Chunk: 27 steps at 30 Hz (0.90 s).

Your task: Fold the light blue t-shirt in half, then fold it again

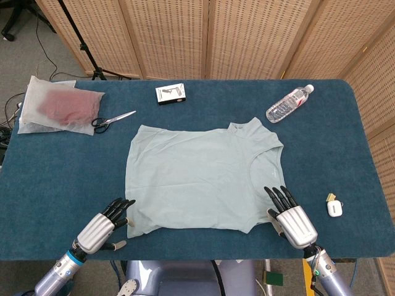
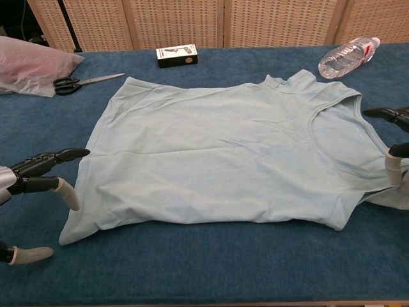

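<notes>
My head view looks steeply down from above my near edge of the table, taking in the whole blue top and the wicker screens beyond. My chest view sits low and close, facing forward across the surface. Both share the light blue t-shirt, the scissors and the water bottle.

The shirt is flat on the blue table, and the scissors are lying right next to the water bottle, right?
Not quite. The light blue t-shirt does lie flat on the table, but the scissors lie beside the plastic bag at the far left. The water bottle lies alone at the far right. The head view shows this.
</notes>
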Each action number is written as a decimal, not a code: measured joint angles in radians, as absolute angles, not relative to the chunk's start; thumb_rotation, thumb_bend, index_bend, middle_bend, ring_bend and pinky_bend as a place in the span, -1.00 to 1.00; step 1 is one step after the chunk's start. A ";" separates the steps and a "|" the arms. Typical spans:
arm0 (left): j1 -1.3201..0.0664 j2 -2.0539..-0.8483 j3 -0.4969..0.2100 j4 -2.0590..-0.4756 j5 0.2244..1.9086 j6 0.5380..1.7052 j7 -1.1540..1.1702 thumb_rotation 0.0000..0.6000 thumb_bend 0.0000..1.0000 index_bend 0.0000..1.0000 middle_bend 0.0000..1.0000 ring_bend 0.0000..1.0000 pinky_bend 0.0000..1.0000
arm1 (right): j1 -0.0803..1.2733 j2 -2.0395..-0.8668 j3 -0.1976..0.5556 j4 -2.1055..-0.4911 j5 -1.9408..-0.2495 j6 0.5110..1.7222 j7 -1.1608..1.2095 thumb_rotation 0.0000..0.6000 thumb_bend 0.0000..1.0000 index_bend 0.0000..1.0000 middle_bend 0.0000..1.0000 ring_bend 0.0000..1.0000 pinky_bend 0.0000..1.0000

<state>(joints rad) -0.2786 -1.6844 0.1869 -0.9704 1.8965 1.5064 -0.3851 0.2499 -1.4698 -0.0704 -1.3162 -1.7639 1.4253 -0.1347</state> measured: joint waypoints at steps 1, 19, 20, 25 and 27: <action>-0.280 -1.690 0.188 -0.961 1.897 1.509 -0.396 1.00 -0.69 -0.14 -1.00 -1.00 -1.00 | 0.250 -1.469 -0.071 -1.318 -1.765 1.426 -0.134 1.00 0.13 0.36 -1.00 -1.00 -1.00; -0.304 -1.790 0.190 -0.823 1.884 1.538 -0.488 1.00 -0.60 -0.14 -1.00 -1.00 -1.00 | 0.251 -1.461 -0.069 -1.326 -1.762 1.428 -0.131 1.00 0.14 0.36 -1.00 -1.00 -1.00; -0.304 -1.794 0.190 -0.818 1.883 1.538 -0.488 1.00 -0.59 -0.14 -1.00 -1.00 -1.00 | 0.251 -1.461 -0.069 -1.326 -1.762 1.428 -0.130 1.00 0.13 0.36 -1.00 -1.00 -1.00; -0.308 -1.811 0.188 -0.793 1.875 1.544 -0.495 1.00 -0.56 -0.14 -1.00 -1.00 -1.00 | 0.252 -1.460 -0.068 -1.326 -1.761 1.429 -0.129 1.00 0.13 0.36 -1.00 -1.00 -1.00; -0.309 -1.816 0.188 -0.786 1.872 1.547 -0.498 1.00 -0.56 -0.14 -1.00 -1.00 -1.00 | 0.252 -1.460 -0.068 -1.326 -1.761 1.429 -0.129 1.00 0.13 0.36 -1.00 -1.00 -1.00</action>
